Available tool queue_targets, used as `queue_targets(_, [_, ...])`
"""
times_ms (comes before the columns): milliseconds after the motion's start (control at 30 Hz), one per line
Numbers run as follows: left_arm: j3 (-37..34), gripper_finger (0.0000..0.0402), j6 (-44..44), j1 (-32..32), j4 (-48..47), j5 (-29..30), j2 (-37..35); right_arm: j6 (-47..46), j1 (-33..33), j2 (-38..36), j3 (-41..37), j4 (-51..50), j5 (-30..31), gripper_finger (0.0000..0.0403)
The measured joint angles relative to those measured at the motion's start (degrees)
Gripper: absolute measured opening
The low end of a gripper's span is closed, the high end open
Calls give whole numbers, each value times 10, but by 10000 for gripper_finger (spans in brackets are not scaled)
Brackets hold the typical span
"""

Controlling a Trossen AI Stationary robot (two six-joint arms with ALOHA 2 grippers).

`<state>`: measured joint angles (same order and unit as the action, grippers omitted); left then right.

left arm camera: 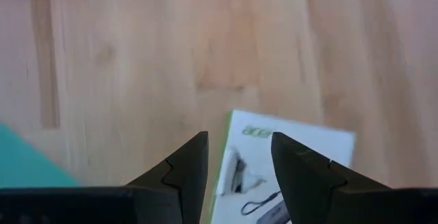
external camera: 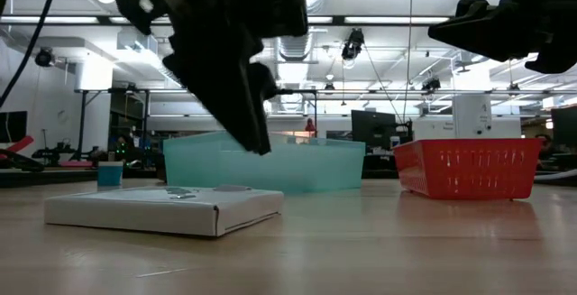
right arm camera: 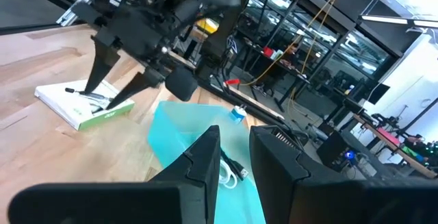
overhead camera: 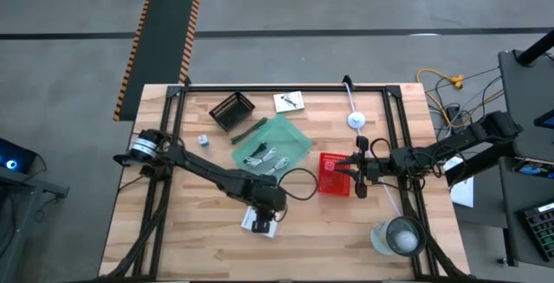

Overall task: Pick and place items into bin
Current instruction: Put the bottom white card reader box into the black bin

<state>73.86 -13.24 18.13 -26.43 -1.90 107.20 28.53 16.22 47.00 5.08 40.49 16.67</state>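
1. Near the front middle of the worktop (overhead camera: 173, 222), the left gripper (overhead camera: 262, 211) hangs just over a flat white box (overhead camera: 259, 222) with green edging and printed pictures on its lid.
2. Seen from the left wrist, its two dark fingers (left arm camera: 179, 172) stand a narrow gap apart, empty, with one edge of the box showing between them; from table height the gripper (external camera: 255, 137) is above the box (external camera: 162, 207) and not touching it.
3. My reading is that the step in hand is the approach to this box, with no grasp made yet.
4. Behind it, toward the middle of the worktop, lies the translucent green bin (overhead camera: 273, 144), which already holds several bundled cables, white ones and a black one among them.
5. A small pale cube (overhead camera: 202, 141) sits loose beside the bin, and a printed packet (overhead camera: 288, 101) lies near the far edge next to a black basket (overhead camera: 232, 110).
6. Over the red basket (overhead camera: 333, 175), to the right of the bin, the right gripper (overhead camera: 357, 172) waits; its fingers (right arm camera: 202, 162) are close together with nothing between them.
7. For the next move, the left gripper probably needs to spread wider, or to turn so the fingers straddle a short edge, because the box lies flat and low on the wood.
8. It would then have to come down, close on that edge, lift clear, and carry the box back to the green bin.
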Motion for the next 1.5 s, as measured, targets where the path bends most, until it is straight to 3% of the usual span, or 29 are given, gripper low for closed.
queue_targets(700, [-74,138,-23,0,70,0,8,0,0,0,0,0,0,68])
queue_targets(1067, [-73,81,-33,-1,69,-8,7,0,0,0,0,0,0,68])
queue_targets(1300, [-76,27,-120,-7,64,-10,7,0,0,0,0,0,0,68])
queue_targets(1500, [-76,5,-117,-10,64,-22,19,0,0,0,0,0,0,68])
